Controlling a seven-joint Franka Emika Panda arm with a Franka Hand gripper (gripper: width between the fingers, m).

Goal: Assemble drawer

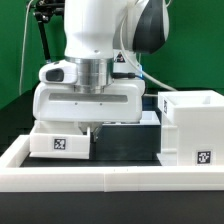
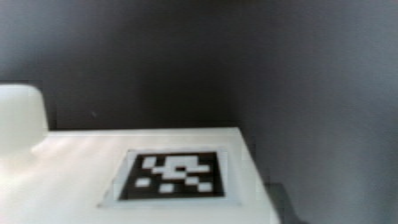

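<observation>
White plastic is filling your exterior view: the gripper point(image 1: 88, 130) is hanging low over a small tray point(image 1: 60, 143) at eight o'clock, while the tall housing point(image 1: 195, 125) is standing at three o'clock. Your wrist view is showing a tagged white panel point(image 2: 173, 175) near one finger point(image 2: 18, 115); the jaws are standing nearly closed.

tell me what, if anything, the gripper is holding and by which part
The small tray, by its wall: the gripper sits low there, with its jaws nearly closed.

No legible text; coded tags point(image 2: 175, 175) on drawer point(image 1: 192, 118)
</observation>
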